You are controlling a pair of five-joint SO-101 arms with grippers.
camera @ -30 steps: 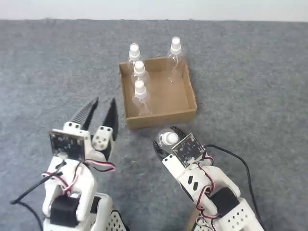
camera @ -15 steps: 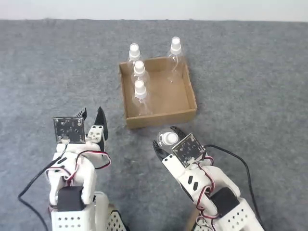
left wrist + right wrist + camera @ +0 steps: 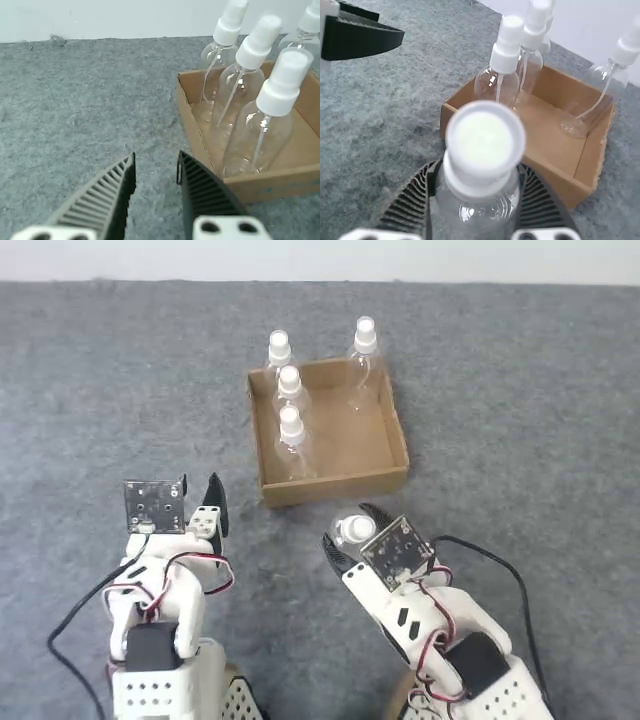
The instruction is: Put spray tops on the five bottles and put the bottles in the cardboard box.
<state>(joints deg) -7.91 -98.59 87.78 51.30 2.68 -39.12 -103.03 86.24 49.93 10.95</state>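
Note:
The cardboard box [image 3: 335,485] sits mid-table with clear bottles wearing white spray tops upright inside: three along one wall [image 3: 291,425] [image 3: 272,105] and one in the far corner [image 3: 365,340] [image 3: 615,65]. Just short of the box's near wall, my right gripper [image 3: 348,530] [image 3: 477,195] is shut on another capped bottle [image 3: 352,529] [image 3: 484,137], held upright above the mat. My left gripper [image 3: 198,480] [image 3: 156,160] hangs open and empty over the grey mat, short of the box's near left corner.
A grey felt mat [image 3: 520,390] covers the table, with open room to both sides of the box. The box's middle and near right floor [image 3: 350,440] is bare. Cables [image 3: 500,575] trail beside the arm bases.
My left arm has moved lower, its fingers still as far apart. My right gripper with the bottle has shifted only slightly.

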